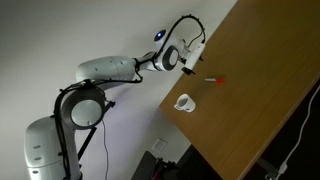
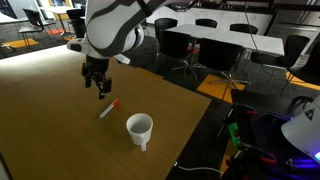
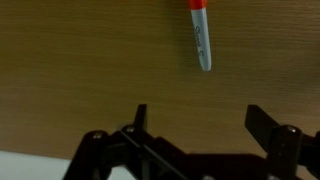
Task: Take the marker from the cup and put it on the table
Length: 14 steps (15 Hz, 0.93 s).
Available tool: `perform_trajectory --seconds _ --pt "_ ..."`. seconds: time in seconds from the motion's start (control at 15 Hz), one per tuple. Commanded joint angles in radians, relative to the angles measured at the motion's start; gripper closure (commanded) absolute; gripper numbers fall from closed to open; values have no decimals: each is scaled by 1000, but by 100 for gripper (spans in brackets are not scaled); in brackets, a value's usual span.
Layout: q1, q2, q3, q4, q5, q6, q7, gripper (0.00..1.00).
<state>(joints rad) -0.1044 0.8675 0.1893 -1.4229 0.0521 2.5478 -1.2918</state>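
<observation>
The marker (image 1: 215,80), white with a red end, lies flat on the brown wooden table (image 1: 262,100). It also shows in an exterior view (image 2: 108,110) and at the top of the wrist view (image 3: 201,35). The white cup (image 1: 184,103) stands on the table near the marker, handle outward; it shows too in an exterior view (image 2: 139,128). My gripper (image 2: 99,88) hovers above the table beside the marker, open and empty. In the wrist view its fingers (image 3: 198,120) are spread wide with only bare wood between them.
The table's edge runs close to the cup (image 1: 175,120). Black office chairs and white tables (image 2: 215,40) stand behind. Cables and equipment (image 2: 260,140) lie on the floor past the table's corner.
</observation>
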Motion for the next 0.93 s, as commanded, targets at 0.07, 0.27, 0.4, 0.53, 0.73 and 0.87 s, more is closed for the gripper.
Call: perform_trajectory --seconds 0.07,0.27,0.4,0.53,0.73,0.87 --pt "-61 -261 51 -250 47 -12 10 0" --pt "-76 -389 63 -362 87 -13 -2 0" --pt "-75 -459 63 -422 116 -12 -9 0" --pt "-44 -391 36 -343 110 -5 -3 0" --pt "-39 -456 33 -408 128 -5 -4 0" --pt "-40 -459 33 -418 129 -5 -5 0"
